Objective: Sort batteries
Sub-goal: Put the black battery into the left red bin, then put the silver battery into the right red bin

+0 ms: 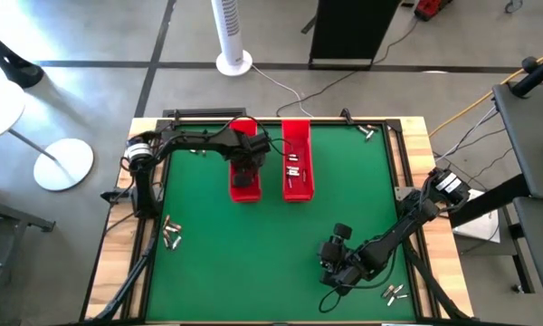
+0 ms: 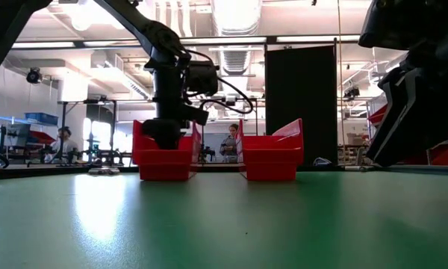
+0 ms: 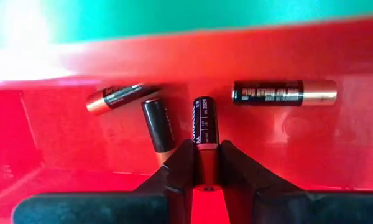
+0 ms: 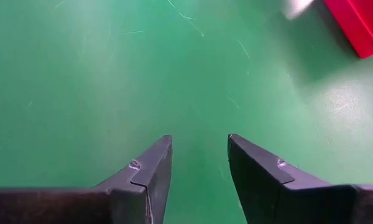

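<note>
Fingers (image 3: 236,171) of my left gripper (image 3: 205,168) are clenched on one dark battery (image 3: 205,127), held end-on so it drops cleanly beside three loose batteries (image 3: 285,93) on the floor of the left red tray (image 1: 244,192), at upper centre of the high view. I keep it low inside the walls, presumably to prevent rolling. Right red tray (image 1: 298,190) alongside holds a few more. My right gripper (image 4: 199,165) hovers over bare green mat (image 4: 112,74) at lower right, jaws parted and holding nothing, near unsorted batteries (image 1: 395,292). Another unsorted cluster (image 1: 171,234) lies at lower left.
</note>
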`<state>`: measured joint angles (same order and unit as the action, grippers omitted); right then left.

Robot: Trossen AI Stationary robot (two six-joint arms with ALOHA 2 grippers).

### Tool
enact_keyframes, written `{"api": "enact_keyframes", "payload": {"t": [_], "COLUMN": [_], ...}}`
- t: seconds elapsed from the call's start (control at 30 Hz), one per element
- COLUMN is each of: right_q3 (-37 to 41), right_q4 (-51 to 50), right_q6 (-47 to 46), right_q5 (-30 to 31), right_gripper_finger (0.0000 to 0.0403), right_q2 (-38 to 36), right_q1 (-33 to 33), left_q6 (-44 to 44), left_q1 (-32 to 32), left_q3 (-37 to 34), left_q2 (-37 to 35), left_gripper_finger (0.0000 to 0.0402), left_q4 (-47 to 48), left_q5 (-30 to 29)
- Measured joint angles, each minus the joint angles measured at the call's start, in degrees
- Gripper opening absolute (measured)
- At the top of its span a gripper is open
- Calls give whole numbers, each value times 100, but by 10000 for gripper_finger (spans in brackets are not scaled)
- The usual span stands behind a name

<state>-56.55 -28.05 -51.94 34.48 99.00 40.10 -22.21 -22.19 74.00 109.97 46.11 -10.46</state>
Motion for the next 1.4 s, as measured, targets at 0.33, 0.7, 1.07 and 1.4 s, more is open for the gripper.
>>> {"api": "enact_keyframes", "payload": {"t": [0.33, 0.7, 1.07, 1.4], "right_q3": [0, 0, 0, 0], "right_q4": [-2, -2, -3, -560], "right_q6": [-13, -11, 2, 39], "right_q5": [-4, -20, 2, 208], "right_gripper_finger": [134, 155, 180, 204], "right_q2": [0, 0, 0, -696], "right_q1": [0, 0, 0, -132], "left_q6": [-291, -213, 172, 933], "left_q1": [-9, -7, -5, 0], "left_q3": [-28, -28, 180, 885], "left_q2": [28, -24, -486, -1321], "left_gripper_finger": [65, 124, 173, 178], "left_q4": [25, -28, 136, 917], "left_q5": [78, -122, -102, 982]}}
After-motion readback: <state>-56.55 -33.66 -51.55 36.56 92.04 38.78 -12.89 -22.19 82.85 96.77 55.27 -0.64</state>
